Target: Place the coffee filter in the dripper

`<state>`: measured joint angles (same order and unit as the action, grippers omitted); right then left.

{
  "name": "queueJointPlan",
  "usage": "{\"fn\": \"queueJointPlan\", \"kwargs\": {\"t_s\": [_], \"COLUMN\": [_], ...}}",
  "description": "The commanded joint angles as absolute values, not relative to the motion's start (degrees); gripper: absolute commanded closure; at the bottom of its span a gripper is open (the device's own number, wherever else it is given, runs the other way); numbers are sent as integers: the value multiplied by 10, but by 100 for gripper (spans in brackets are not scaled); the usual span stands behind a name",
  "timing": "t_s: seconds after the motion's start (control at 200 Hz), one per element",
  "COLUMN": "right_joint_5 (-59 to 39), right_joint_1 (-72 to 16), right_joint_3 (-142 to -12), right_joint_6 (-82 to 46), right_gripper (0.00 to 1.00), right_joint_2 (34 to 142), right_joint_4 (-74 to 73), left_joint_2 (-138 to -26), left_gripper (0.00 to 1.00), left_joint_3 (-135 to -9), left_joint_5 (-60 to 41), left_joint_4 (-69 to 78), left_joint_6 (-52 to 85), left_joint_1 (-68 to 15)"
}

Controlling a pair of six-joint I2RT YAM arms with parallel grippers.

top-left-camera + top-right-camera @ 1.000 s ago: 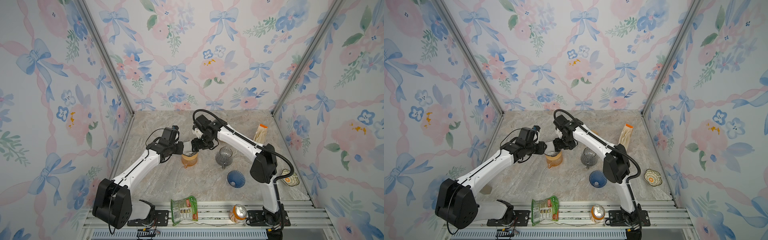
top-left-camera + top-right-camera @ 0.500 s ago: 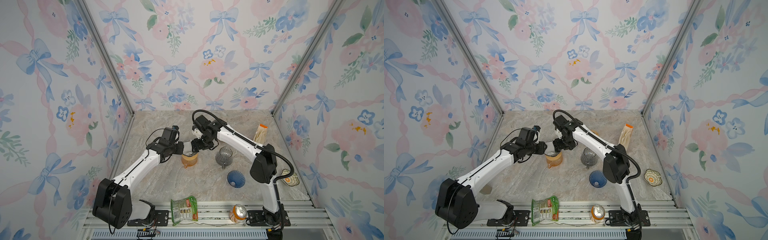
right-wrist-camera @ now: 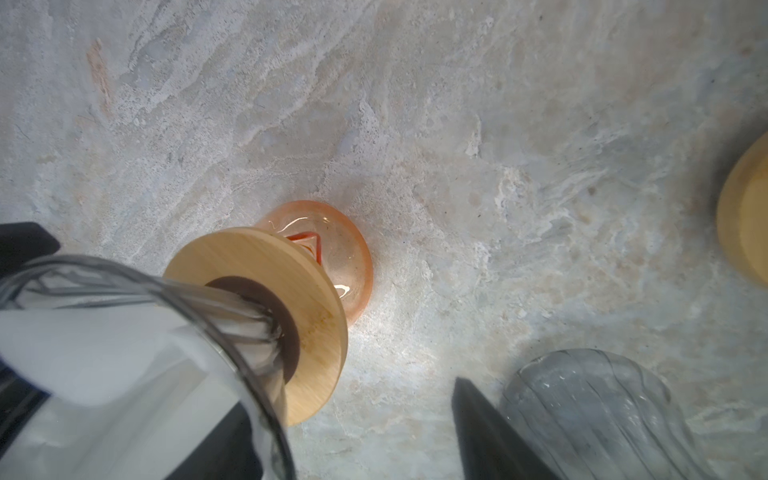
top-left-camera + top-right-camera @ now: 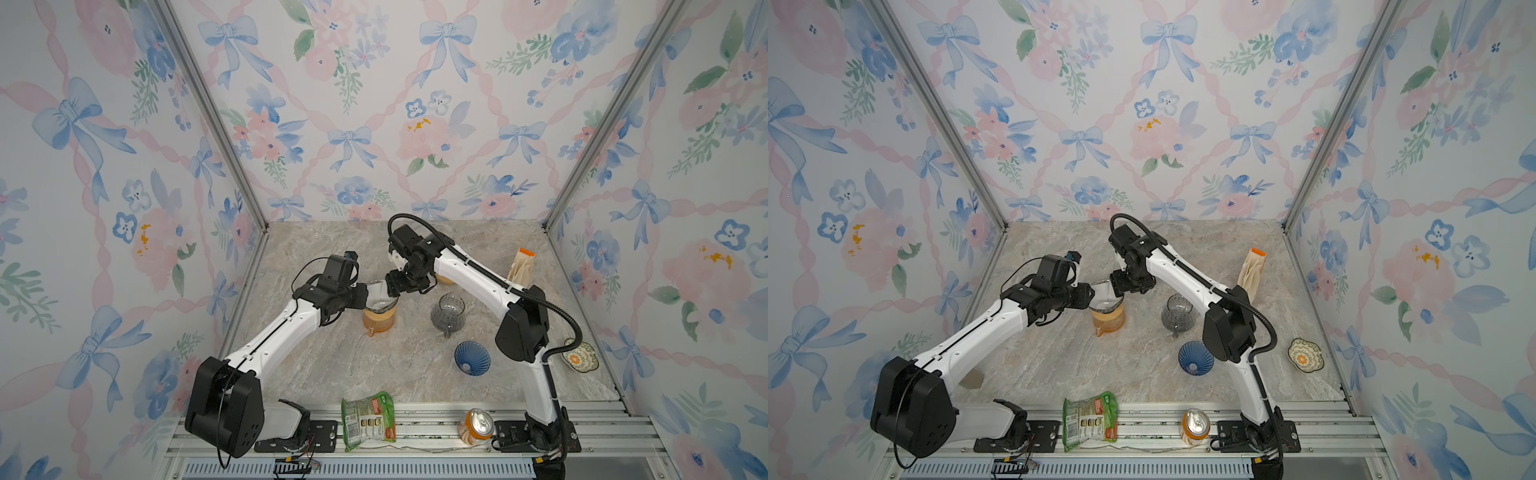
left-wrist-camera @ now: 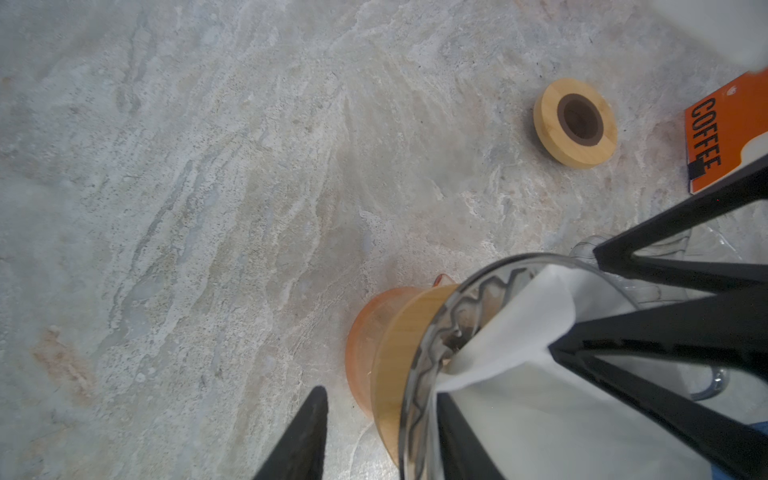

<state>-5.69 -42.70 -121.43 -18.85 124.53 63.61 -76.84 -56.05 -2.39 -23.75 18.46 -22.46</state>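
Coffee filter [image 5: 519,328], white and partly unfolded, sits inside the glass dripper [image 3: 226,309]. Its upper edge stands above the rim in both top views, so we judge the placing nearly done, with the paper only needing to be seated. Against the pictures from a second ago we find little changed: the left arm holds the same pose at frame centre, the right has shifted slightly back and to the right, and the paper has not visibly sunk. To us that suggests a small level move of the right hand, not a release. The left gripper [image 5: 380,391] has its jaws partly parted astride the dripper's wall, one finger outside and one inside beside the paper, with a gap at the outer finger and nothing clamped. The right gripper [image 5: 572,298] stands wider, astride the rim from the opposite side with its inner finger against the paper; we cannot tell whether it pins it. The dripper rests in a wooden collar [image 3: 257,257] on an orange carafe [image 3: 351,257], upright on the marble tabletop [image 4: 332,365]. Right of centre in the top views stand a grey glass carafe [image 4: 446,309] and, lower, a blue dripper [image 4: 471,358], with a filter packet [image 4: 521,268] further back and a patterned dish [image 4: 579,355] at the right wall. A snack packet [image 4: 368,419] and a can [image 4: 476,424] lie on the front rail, and flowered wallpaper [image 4: 374,104] covers three sides.
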Motion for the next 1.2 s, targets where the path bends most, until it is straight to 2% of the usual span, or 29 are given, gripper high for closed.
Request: {"fn": "queueJointPlan", "kwargs": {"t_s": [0.0, 0.29, 0.68, 1.195], "right_joint_5": [-50, -83, -70, -92], "right_joint_1": [-422, -442, -440, -458], "right_joint_3": [-1222, -1250, -1241, -1199], "right_joint_6": [-187, -182, -196, -193], "right_gripper": [30, 30, 30, 30], "right_joint_2": [1249, 1264, 1293, 1256], "right_joint_4": [658, 646, 644, 628], "left_joint_2": [-766, -771, -764, -766], "left_gripper": [59, 59, 59, 59], "left_joint_3": [-564, -569, -566, -569], "left_joint_5": [-24, -27, -25, -23], "left_joint_4": [-243, -243, -243, -243], "left_joint_6": [180, 181, 180, 179], "left_joint_1": [-221, -222, -221, -221]}}
